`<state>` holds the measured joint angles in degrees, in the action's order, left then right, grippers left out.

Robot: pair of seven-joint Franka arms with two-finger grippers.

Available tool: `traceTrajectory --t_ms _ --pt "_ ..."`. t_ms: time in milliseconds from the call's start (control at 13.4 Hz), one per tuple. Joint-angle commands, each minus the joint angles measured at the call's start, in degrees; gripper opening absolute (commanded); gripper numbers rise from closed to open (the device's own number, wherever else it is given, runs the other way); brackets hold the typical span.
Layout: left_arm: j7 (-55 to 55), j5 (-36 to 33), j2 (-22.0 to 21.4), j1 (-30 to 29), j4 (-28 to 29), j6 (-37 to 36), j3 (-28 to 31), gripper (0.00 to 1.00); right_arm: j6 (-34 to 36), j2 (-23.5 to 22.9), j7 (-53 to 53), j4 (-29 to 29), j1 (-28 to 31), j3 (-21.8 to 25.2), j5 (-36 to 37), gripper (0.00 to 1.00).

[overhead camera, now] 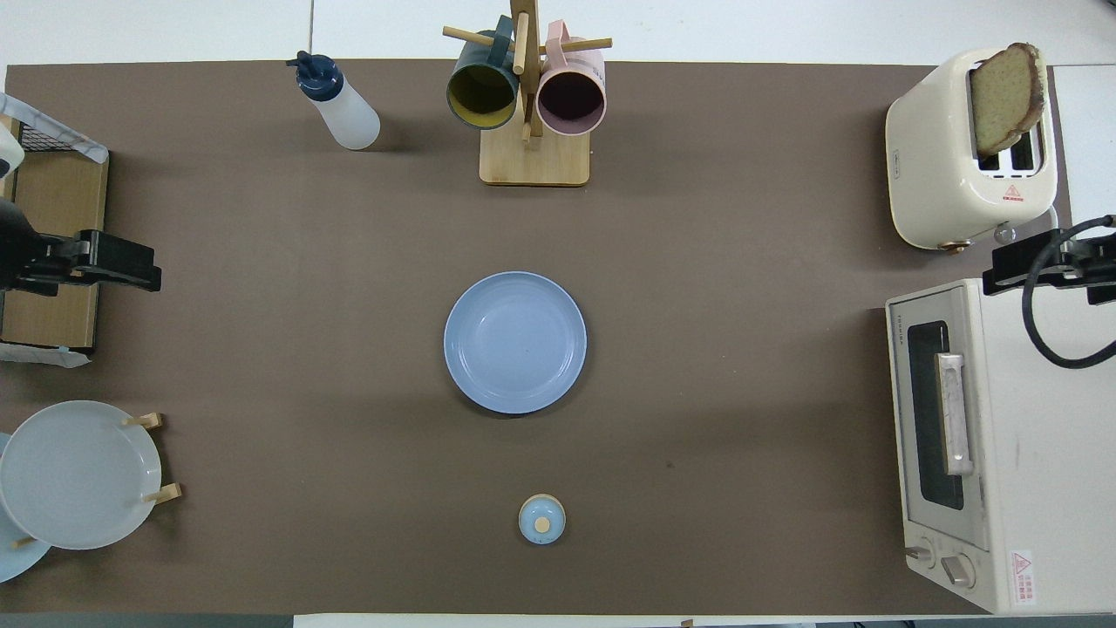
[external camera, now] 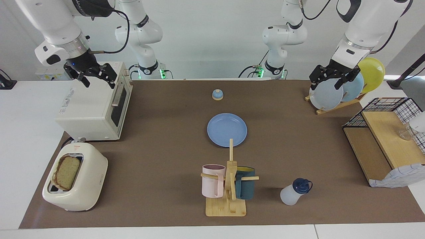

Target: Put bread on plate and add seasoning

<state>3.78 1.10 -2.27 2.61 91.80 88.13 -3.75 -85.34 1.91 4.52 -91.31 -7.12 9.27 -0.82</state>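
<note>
the right gripper (external camera: 94, 75) hangs at the upper left of the facing view, over the top of the white toaster oven (external camera: 96, 108), with its fingers apart and nothing between them. lower in that frame, at the lower left corner, stands the cream toaster (external camera: 78, 186), and the bread (external camera: 67, 172) sticks up out of its slot, upright, with its flat face toward the camera. in the overhead view the same bread (overhead camera: 1004, 96) is at the upper right, so it lies farther from the robots than the toaster oven, at the right arm's end of the table. this is the relation that counts: the bread is on the right arm's end, and i judge that this arm is the nearer one for the first pick, reaching forward past the toaster oven and coming down on the top edge of the slice.

the left gripper (external camera: 332, 78) waits at the upper right of the facing view, well in front of the rack of upright plates (external camera: 335, 94), fingers also apart and empty.

the blue plate (external camera: 227, 129) lies flat and bare in the middle of the frame. the seasoning bottle (external camera: 294, 192) stands at the lower right of the facing view, beside the mug tree (external camera: 228, 186), toward the left arm's end.
</note>
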Motion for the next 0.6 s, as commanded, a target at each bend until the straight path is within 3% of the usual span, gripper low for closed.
traceTrajectory --t_ms 0,521 --pt "-0.1 0.1 -1.4 0.1 1.6 1.1 0.1 1.00 -0.7 1.3 -0.2 -1.4 0.5 -0.3 -0.7 1.00" --pt "-0.8 -0.7 -1.4 0.4 1.2 1.3 -0.4 1.00 -0.7 1.3 -0.2 -1.5 0.5 -0.3 -0.7 1.00"
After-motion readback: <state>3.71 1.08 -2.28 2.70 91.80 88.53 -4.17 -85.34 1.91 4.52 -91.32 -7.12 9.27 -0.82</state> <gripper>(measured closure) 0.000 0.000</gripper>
